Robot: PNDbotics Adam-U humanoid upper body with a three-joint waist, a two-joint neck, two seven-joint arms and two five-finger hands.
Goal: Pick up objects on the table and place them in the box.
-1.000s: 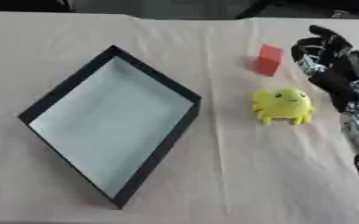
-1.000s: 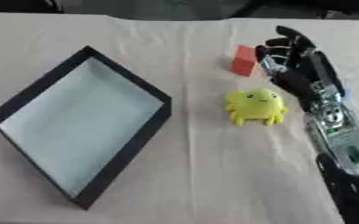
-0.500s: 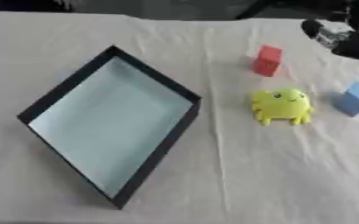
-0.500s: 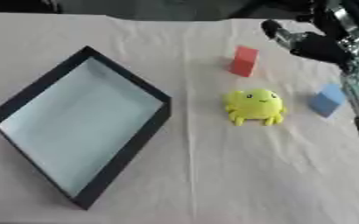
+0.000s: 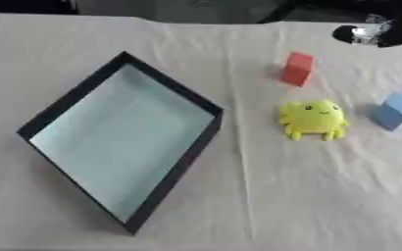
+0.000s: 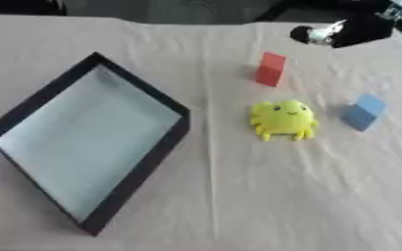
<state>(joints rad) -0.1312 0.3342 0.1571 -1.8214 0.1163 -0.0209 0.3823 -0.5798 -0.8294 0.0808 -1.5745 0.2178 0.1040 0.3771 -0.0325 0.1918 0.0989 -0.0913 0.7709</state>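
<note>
The black-rimmed box [image 5: 172, 84] with a pale blue floor lies on the left of the table, and nothing is in it. A red block [image 5: 296, 68] stands upright to its right. Nearer the front sits a yellow toy [image 5: 314, 119] with short legs and a face. A blue block [image 5: 394, 111] lies right of the toy. My right hand [image 6: 346, 32] shows as a dark, blurred shape with a silver spot at the far right corner, well behind the red block and touching nothing. My left hand is out of sight.
A cream cloth [image 5: 264, 196] with creases covers the table. The table's far edge runs along the top of the view, with dark space behind it.
My right arm has pulled back from beside the yellow toy to the far right corner. This uncovered the blue block. The objects have not moved.
</note>
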